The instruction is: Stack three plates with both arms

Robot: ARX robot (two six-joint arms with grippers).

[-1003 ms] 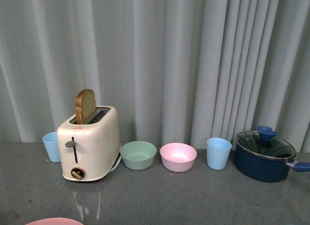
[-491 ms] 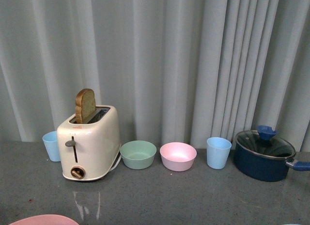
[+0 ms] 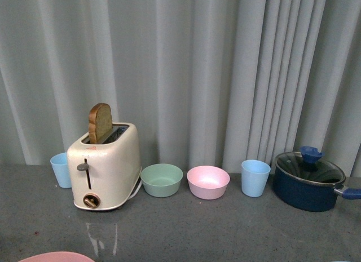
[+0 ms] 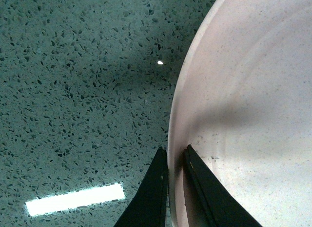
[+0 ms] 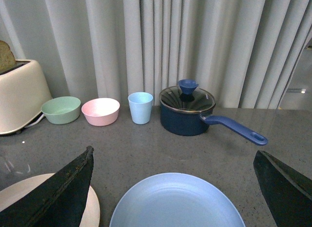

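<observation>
Pinching the rim of the pink plate (image 4: 253,90) between the jaws of the left gripper (image 4: 174,150), at the counter's (image 3: 225,234) near left; holding the right gripper (image 5: 173,154) spread wide over the light blue plate (image 5: 175,202). Risking a slip, with so thin an edge grip perhaps letting the plate tilt out.

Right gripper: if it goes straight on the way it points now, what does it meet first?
Most likely the light blue plate, lying just ahead of the open right gripper, though depth is unclear.

Grey speckled tabletop (image 3: 225,228) | back row: 2 blue cups (image 3: 60,169) (image 3: 255,177), toaster (image 3: 107,169), green bowl (image 3: 162,180), pink bowl (image 3: 208,182), lidded blue pot (image 3: 307,186) | front: light blue plate (image 5: 176,200)
</observation>
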